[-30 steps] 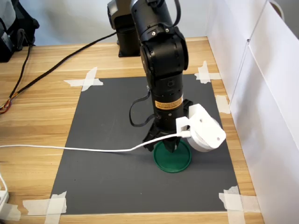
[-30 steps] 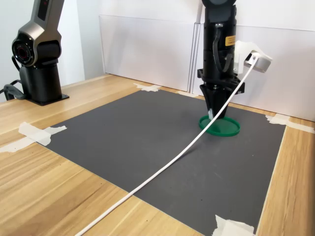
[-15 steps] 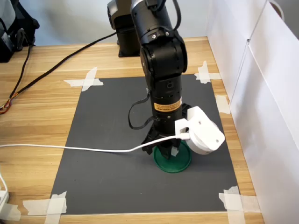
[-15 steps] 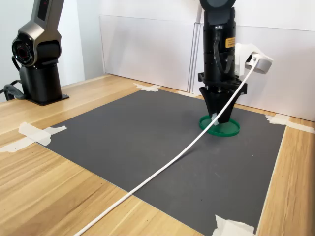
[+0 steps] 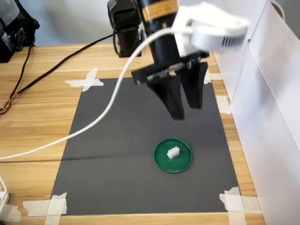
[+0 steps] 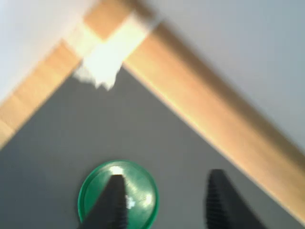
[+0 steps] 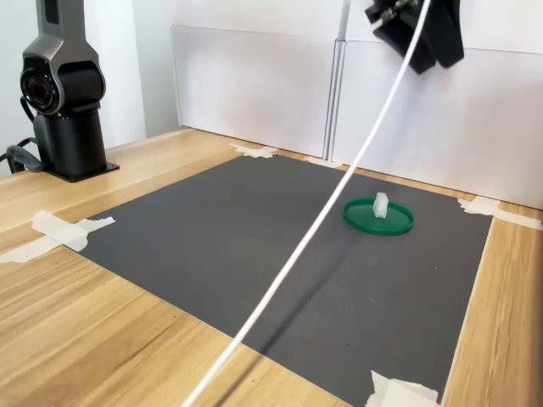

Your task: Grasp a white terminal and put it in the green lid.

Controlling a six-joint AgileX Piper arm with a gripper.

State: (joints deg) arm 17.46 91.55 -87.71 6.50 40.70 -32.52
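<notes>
The white terminal (image 5: 173,152) lies inside the green lid (image 5: 162,166) on the black mat, toward the first exterior view's lower right. In the second exterior view the terminal (image 7: 381,204) stands upright in the lid (image 7: 360,221). My gripper (image 5: 186,111) hangs well above the lid, open, with nothing between its dark fingers, and it sits at the top edge of the second exterior view (image 7: 434,64). The blurred wrist view looks down past the open gripper (image 6: 167,175) at the lid (image 6: 140,183); one finger covers part of the lid.
A white cable (image 5: 98,119) runs from the wrist camera across the black mat (image 5: 112,173) to the first exterior view's left edge. White tape (image 5: 84,80) holds the mat's corners. White panels (image 5: 267,103) wall the first exterior view's right side. The arm's base (image 7: 66,102) stands at the second exterior view's left.
My gripper opened over the lid, left the white terminal in it, and rose high above the mat. The cable lifted with it.
</notes>
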